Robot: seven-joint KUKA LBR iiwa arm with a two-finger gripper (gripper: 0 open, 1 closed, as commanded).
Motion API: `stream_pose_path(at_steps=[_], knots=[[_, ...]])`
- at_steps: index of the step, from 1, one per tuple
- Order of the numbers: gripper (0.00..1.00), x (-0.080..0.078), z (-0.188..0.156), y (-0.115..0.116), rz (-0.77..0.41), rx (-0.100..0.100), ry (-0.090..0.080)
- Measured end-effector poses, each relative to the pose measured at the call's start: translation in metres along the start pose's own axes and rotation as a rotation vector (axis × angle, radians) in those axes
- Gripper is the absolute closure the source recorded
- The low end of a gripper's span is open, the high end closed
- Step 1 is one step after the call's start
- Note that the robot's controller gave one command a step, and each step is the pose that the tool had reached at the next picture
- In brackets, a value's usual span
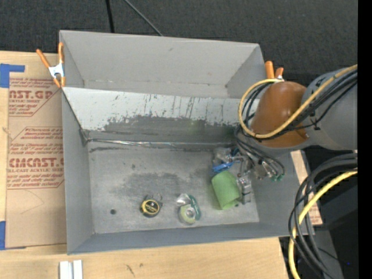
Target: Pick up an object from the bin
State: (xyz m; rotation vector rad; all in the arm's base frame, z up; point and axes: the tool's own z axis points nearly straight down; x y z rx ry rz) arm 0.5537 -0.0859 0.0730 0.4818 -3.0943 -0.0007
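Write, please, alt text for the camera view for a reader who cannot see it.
The arm's gripper is low in the right of a grey bin, right beside a green cylinder. Left of the cylinder, near the front wall, lie a pale tape roll and a small black-and-yellow round thing.

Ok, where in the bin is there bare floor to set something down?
The floor is bare from the left wall to the black-and-yellow round thing, and along the back wall. Crowded at right: gripper, green cylinder, clear tape roll.
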Motion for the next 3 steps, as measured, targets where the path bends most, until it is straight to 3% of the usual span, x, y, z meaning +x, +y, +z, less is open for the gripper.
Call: stream_pose_path(at_steps=[1,2,3], knots=[[1.0,0.001,-0.003,-0.003,0.002,0.004,0.002],[1.0,-0.008,-0.113,0.01,0.03,0.006,-0.02],[1.0,0.012,-0.242,0.021,-0.029,0.007,-0.02]])
